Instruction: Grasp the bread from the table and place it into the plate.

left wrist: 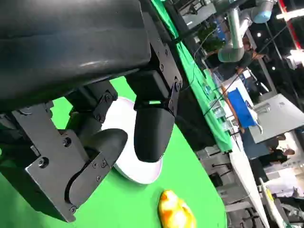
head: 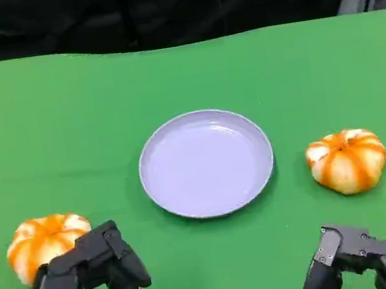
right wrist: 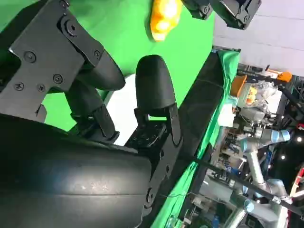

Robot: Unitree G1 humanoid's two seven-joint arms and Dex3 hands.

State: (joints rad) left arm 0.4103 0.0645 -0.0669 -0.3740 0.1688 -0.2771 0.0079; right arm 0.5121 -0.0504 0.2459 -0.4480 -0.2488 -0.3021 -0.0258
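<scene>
Your left hand [head: 90, 280] is hovering empty, fingers apart, clear of the near-left bread [head: 44, 243]; your right hand [head: 363, 261] is waiting open too.

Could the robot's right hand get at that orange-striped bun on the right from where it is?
Probably yes. The right hand is open and empty, and only bare green table separates it from the bun.

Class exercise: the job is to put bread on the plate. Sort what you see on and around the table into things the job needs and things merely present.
Needed for the job:
left bread roll
right bread roll
plate
left hand, empty
right hand, empty

Merely present:
green table
black backdrop
grey robot arm in the room behind
</scene>
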